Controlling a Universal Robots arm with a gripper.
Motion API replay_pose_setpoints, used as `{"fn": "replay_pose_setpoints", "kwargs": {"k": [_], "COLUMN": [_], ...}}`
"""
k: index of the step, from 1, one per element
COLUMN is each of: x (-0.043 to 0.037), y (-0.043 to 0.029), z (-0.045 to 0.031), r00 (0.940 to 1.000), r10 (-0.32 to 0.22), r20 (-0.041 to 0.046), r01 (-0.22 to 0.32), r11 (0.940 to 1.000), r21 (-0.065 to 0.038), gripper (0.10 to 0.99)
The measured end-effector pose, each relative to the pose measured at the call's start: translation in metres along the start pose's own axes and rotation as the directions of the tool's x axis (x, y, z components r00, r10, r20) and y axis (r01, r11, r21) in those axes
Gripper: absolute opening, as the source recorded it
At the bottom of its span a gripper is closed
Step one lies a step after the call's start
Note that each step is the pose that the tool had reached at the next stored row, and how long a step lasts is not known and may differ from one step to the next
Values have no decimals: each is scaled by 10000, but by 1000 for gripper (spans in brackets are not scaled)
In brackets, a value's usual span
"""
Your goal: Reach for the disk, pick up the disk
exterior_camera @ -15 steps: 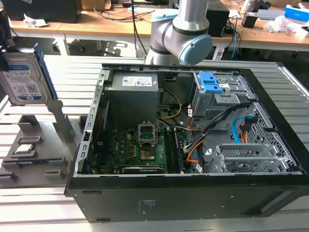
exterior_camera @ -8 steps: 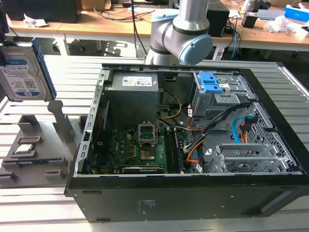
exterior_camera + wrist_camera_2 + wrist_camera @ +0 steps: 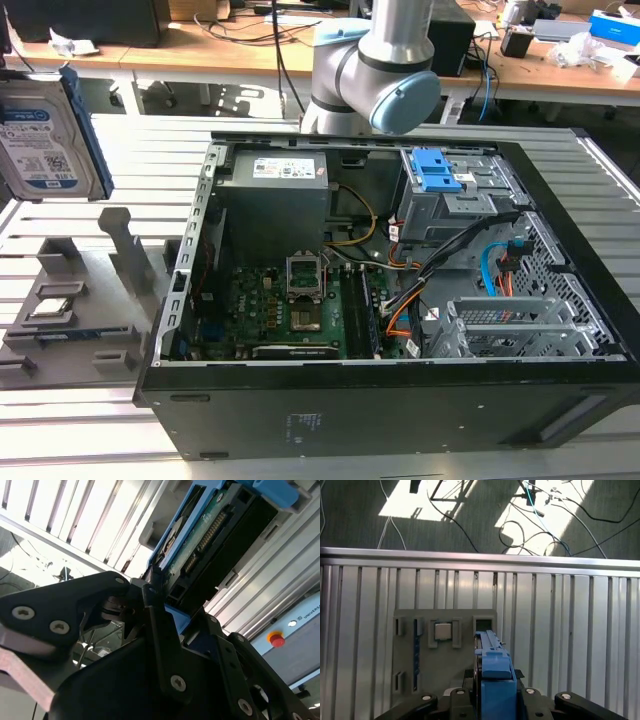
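**Slatted bench, open case, and the disk up in the gripper's hold**

Slatted aluminium table (image 3: 120, 140) carries an open computer case (image 3: 400, 300). On the exterior view's left it also holds a grey fixture tray (image 3: 100, 290) with a small processor chip (image 3: 50, 308) seated in one pocket. Desks and loose cables lie far behind the arm (image 3: 375, 60).

At the exterior view's far left edge, the disk (image 3: 45, 135) hangs in the air, apart from the tray and the table. It stands on edge, label face toward that camera, with its blue bracket (image 3: 495, 672) along one side.

In the second wrist view the gripper (image 3: 177, 612) has its black fingers (image 3: 150, 597) closed on the drive from both sides, circuit-board face showing, so it is clamped on the disk. In the first wrist view the bracket runs straight out from the gripper, with the tray and chip on the table beyond it.

Holding the drive across its thin dimension probably suits a narrow finger opening. It also matches the upright posts and slots of the tray. Judged from this, the pick-up looks done.
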State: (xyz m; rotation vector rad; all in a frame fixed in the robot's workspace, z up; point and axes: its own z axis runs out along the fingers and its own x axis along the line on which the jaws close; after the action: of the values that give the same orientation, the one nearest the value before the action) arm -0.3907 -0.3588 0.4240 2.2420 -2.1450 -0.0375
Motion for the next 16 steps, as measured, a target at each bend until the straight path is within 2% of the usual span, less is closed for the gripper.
{"fn": "replay_pose_setpoints", "kwargs": {"k": [16], "x": [4], "y": [-7], "z": [-315], "r00": [10000], "r10": [0], "r20": [1], "r01": [0], "r11": [10000], "r21": [-31], "gripper": [365]}}
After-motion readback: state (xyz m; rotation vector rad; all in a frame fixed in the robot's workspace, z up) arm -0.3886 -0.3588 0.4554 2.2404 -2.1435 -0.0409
